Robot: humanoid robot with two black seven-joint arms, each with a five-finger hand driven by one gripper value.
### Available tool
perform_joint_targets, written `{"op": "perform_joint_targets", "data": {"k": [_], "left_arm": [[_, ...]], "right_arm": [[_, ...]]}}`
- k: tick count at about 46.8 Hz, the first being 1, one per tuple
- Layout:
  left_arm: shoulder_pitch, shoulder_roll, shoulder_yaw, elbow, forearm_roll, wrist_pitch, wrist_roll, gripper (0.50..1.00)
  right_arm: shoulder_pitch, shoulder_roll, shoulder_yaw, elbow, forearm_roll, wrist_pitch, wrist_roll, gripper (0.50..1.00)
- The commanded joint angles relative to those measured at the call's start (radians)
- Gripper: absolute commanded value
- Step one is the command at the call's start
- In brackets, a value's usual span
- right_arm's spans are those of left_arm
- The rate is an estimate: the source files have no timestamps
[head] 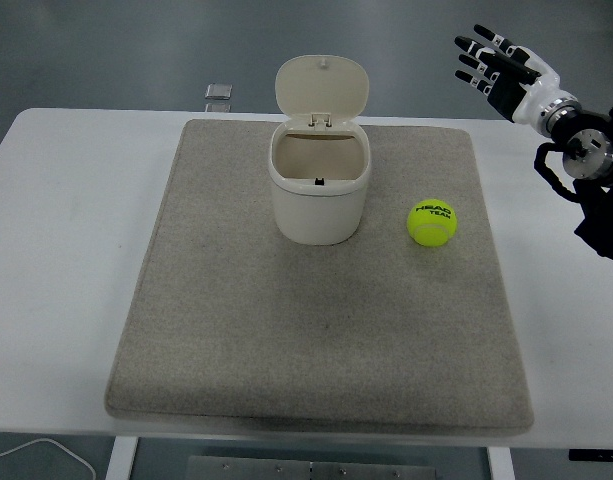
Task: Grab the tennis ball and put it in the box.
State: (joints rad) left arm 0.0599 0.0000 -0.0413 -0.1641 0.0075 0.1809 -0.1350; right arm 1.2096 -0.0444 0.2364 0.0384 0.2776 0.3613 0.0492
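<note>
A yellow-green tennis ball lies on the grey mat, right of centre. A cream box with its hinged lid standing open sits on the mat to the ball's left, empty inside. My right hand is raised at the upper right, well above and behind the ball, with fingers spread and holding nothing. The left arm is out of view.
The mat covers most of the white table. A small clear object lies at the table's far edge, left of the box. A white cable shows at the bottom left, below the table edge.
</note>
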Motion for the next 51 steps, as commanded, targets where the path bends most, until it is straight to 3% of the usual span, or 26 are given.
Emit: {"op": "perform_joint_targets", "data": {"k": [1, 51], "left_arm": [[0.000, 0.000, -0.002, 0.002, -0.001, 0.000, 0.000, 0.996], [-0.011, 0.000, 0.000, 0.002, -0.001, 0.000, 0.000, 0.996]], "right_arm": [[0.001, 0.001, -0.002, 0.000, -0.001, 0.001, 0.001, 0.921], [0.033, -0.003, -0.020, 0.008, -0.098, 0.088, 0.011, 0.921]]}}
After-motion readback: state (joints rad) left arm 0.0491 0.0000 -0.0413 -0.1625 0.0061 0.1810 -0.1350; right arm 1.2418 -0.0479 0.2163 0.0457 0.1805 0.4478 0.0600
